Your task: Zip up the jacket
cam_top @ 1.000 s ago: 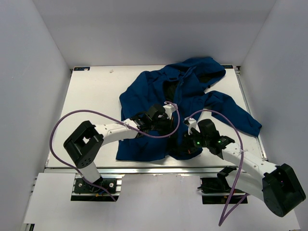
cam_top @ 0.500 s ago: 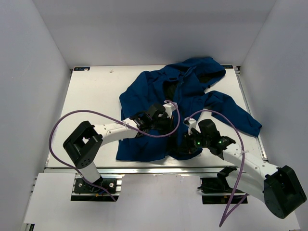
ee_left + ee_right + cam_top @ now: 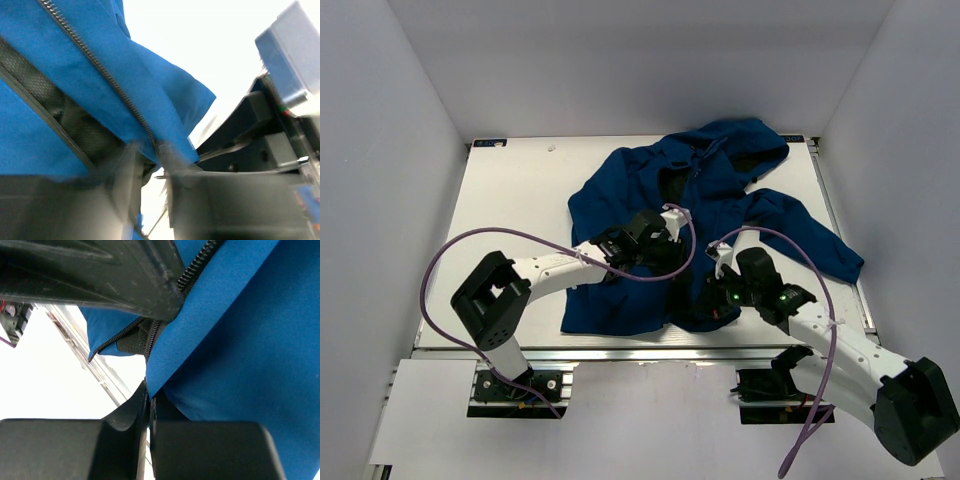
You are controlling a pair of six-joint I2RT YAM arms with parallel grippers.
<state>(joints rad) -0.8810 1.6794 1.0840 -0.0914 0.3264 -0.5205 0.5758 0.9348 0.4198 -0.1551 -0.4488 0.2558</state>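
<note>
Top view: the jacket [image 3: 650, 185] is spread on the bench [image 3: 510, 190], hood at the far end of the zipper [image 3: 698, 172], and the front is not yet closed. The left tool [image 3: 665, 238] is lowered onto the zipper's lower stretch. The right tool [image 3: 713, 298] is set at the zipper's near end, by the hem. Neither grip can be read from this height.

Left wrist view: the left tool [image 3: 150, 162] is seen with a blurred finger on either side of the zipper [image 3: 100, 70], whose teeth run down between them. Whether the zipper is actually clamped cannot be told through the blur. The right arm [image 3: 280, 125] is seen just beside the zipper's end.

Right wrist view: the right tool [image 3: 148, 412] is clenched on the blue fabric edge of the jacket [image 3: 240, 340], just beside the zipper [image 3: 150, 337].

Judged from this, the main risk is slack. If the hem is not held taut against the pull, the fabric is likely to be bunched ahead of the slider and caught in the teeth. A thin pinch on the edge may also be lost under tension. The two arms are crowded at the zipper's near end, so a collision is possible.
</note>
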